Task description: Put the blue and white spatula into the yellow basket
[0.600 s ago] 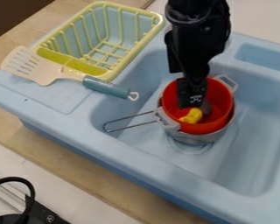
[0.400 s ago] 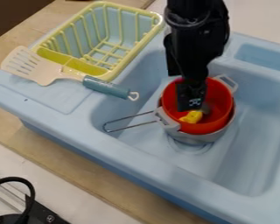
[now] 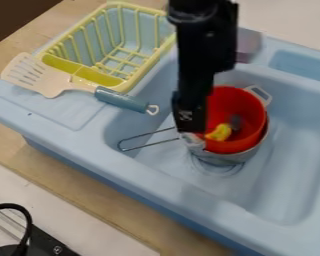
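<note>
**A:** how's that spatula [image 3: 39, 75] gonna handle, and where would you grab it?

**B:** looks like light, stiff plastic to me, so not fragile. Blue handle [image 3: 121, 100] might be a bit slick though. I'd pinch it mid-handle, across the narrow width. Too near the hanging loop [image 3: 152, 109] and the broad slotted head could droop or swing.

**A:** where's it lying?

**B:** on the ledge of the blue sink [image 3: 82, 135], right by the near edge of the yellow basket [image 3: 99, 76], loop end sticking out over the basin. So lift, then a short hop over the rim.

**A:** and the end effector [image 3: 189, 125]?

**B:** hanging by the handle side of the red pot [image 3: 223, 102]. Can't tell if it's spread or pressed together, or if it touches the pot. I don't see anything in its grip.
</note>
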You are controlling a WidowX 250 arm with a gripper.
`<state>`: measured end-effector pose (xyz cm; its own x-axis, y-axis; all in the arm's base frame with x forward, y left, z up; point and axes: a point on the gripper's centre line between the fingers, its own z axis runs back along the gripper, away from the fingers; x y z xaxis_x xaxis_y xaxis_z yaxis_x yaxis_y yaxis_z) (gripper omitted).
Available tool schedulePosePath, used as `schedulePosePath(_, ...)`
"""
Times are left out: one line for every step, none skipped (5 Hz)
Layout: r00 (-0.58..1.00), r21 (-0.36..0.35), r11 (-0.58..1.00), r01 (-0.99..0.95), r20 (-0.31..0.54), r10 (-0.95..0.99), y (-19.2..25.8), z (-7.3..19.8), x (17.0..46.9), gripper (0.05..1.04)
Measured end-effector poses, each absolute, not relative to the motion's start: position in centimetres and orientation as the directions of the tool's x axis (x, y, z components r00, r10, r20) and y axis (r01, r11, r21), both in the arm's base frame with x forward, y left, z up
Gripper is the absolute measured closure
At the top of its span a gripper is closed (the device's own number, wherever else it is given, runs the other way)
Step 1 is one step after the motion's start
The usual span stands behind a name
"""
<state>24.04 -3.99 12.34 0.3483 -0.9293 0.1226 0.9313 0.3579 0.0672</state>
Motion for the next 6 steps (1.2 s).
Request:
schedulePosePath(0.316,0.083,0.326,0.942,0.119,-0.941,-2.3,14.3,24.0,0.085)
schedulePosePath(0.356,0.139,0.364,0.921,0.075,-0.931,-1.0,15.7,23.4,0.085)
schedulePosePath(0.479,0.176,0.474,0.863,0.017,-0.878,0.6,16.5,22.8,0.085)
schedulePosePath(0.465,0.143,0.463,0.875,0.019,-0.885,1.9,16.5,22.4,0.085)
schedulePosePath(0.421,0.158,0.416,0.896,0.003,-0.907,2.8,16.1,22.4,0.085)
schedulePosePath(0.367,0.168,0.359,0.918,-0.017,-0.930,3.3,14.8,22.0,0.085)
